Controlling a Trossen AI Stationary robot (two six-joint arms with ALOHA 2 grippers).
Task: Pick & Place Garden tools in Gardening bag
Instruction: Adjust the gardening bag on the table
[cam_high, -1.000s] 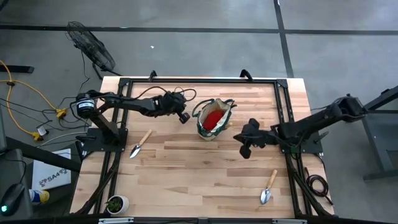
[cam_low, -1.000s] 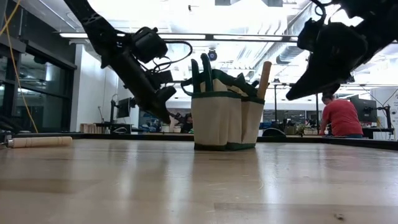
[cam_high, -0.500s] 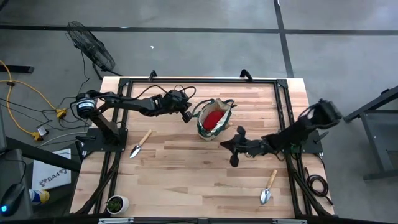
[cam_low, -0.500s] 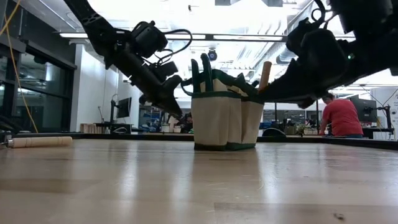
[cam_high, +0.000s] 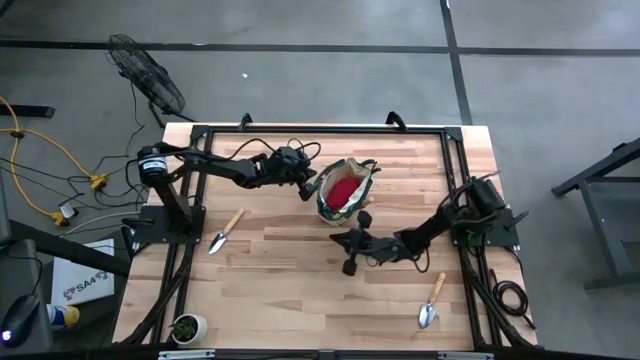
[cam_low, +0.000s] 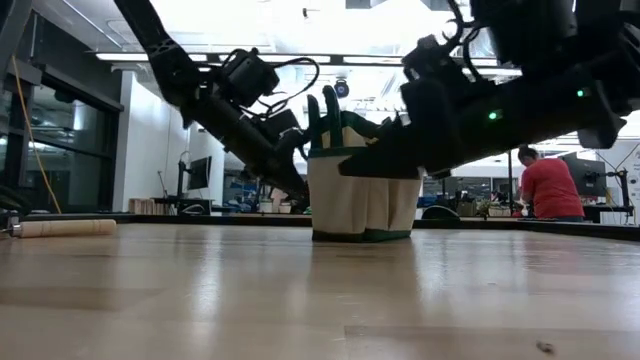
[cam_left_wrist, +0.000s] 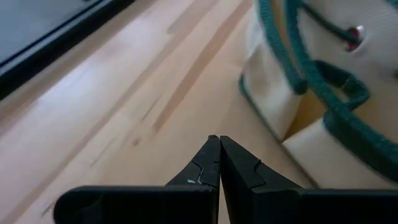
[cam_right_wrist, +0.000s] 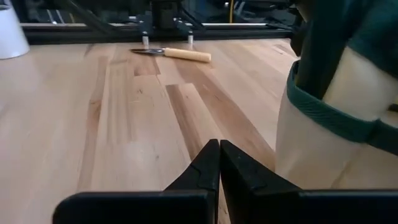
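Observation:
The beige gardening bag (cam_high: 347, 190) with green trim stands upright at mid-table, a red item (cam_high: 342, 190) inside it. One wooden-handled trowel (cam_high: 226, 231) lies at the table's left and another (cam_high: 432, 300) at the near right. My left gripper (cam_high: 309, 190) is shut, just left of the bag, its tips (cam_left_wrist: 219, 140) short of the bag's wall (cam_left_wrist: 273, 106). My right gripper (cam_high: 338, 240) is shut and low over the table by the bag's near side; its wrist view shows the bag's wall (cam_right_wrist: 311, 155) beside the shut tips (cam_right_wrist: 219, 144).
A small white pot with a plant (cam_high: 188, 326) stands at the near left corner. Black frame rails (cam_high: 320, 130) run along the table's edges. Bare wood lies between the bag and the near edge. A person in a red shirt (cam_low: 546, 187) is far behind the table.
My right gripper has swung down and toward the table's left, from beside the bag's right to low by its near side, tipping closer to level, still shut. My left gripper has edged right toward the bag and tipped closer to level. The bag and trowels have stayed put.

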